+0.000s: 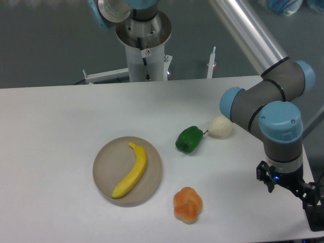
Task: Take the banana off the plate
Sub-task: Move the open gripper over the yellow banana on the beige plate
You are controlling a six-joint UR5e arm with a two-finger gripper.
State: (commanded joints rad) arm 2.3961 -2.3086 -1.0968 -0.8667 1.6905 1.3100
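Observation:
A bright yellow curved banana [131, 169] lies diagonally on the round beige plate [153, 174], left of the table's centre. Nothing touches it. My gripper [315, 215] is far to the right, at the lower right corner of the camera view, below the blue-capped wrist. Only its black body shows near the frame edge. Its fingertips are cut off or hidden, so I cannot tell how the jaws stand. Nothing can be seen held in it.
A green pepper [189, 139] and a pale white garlic-like item [220, 126] lie right of the plate. An orange lobed pumpkin-like thing [188, 204] sits by the plate's lower right. The arm's base column [144, 50] stands behind the table's far edge.

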